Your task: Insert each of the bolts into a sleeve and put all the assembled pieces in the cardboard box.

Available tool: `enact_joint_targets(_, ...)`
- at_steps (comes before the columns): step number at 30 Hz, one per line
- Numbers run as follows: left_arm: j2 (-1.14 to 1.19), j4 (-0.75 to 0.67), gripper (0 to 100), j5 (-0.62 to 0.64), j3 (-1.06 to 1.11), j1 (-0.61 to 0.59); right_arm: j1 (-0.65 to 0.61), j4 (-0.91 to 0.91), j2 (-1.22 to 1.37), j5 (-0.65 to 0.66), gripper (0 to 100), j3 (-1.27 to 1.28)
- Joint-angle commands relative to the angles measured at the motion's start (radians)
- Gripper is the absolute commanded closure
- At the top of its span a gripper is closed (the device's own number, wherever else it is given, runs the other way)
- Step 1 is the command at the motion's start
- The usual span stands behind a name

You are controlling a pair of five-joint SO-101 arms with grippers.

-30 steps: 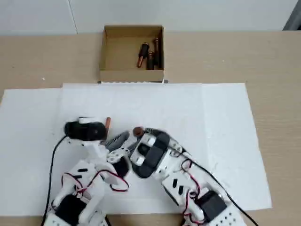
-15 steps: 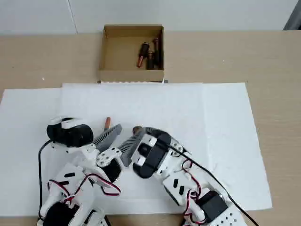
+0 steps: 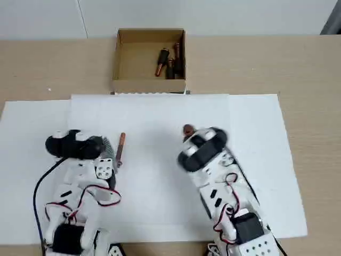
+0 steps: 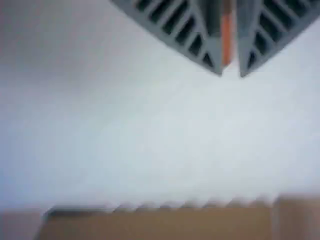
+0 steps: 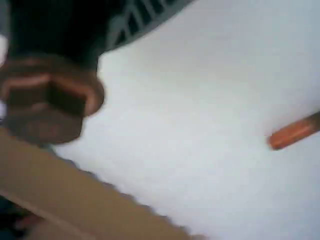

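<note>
The left end effector (image 4: 231, 73) is empty beside a copper rod (image 4: 226, 35) on the left of the white sheet (image 3: 160, 114). The right end effector (image 3: 190, 136), right of centre, grips a hex-headed piece (image 5: 47, 97). Assembled pieces (image 3: 169, 61) lie in the far cardboard box (image 3: 133, 58).

Wooden table (image 3: 309, 64), white sheet (image 3: 256, 160) spread on it, cardboard box (image 3: 133, 58) beside sheet

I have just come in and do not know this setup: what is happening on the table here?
Two robot arms work over a white sheet. The left hand is empty beside a slim orange piece, and the right hand holds a hex-headed bolt, apart from it. The held bolt is already joined with its sleeve. A few assembled pieces lie in the cardboard box at the table's far side.
</note>
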Motion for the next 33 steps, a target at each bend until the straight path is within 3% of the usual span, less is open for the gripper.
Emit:
enact_joint_targets(1, -0.008, 0.000, 99, -0.061, 0.054, -0.063, 0.062, 0.018, 0.001, -0.100, 99.5, -0.025)
enact_joint_targets(8, -0.008, 0.000, 99, -0.112, 0.137, -0.080, 0.062, 0.108, 0.101, -0.180, 99.5, -0.158)
enact_joint_targets(21, -0.008, 0.000, 99, -0.109, 0.200, -0.080, 0.061, -0.044, 0.914, -0.167, 99.5, -0.735)
enact_joint_targets(33, -0.008, 0.000, 99, -0.109, 0.200, -0.083, 0.048, -0.246, 1.601, 0.184, 99.5, -1.284)
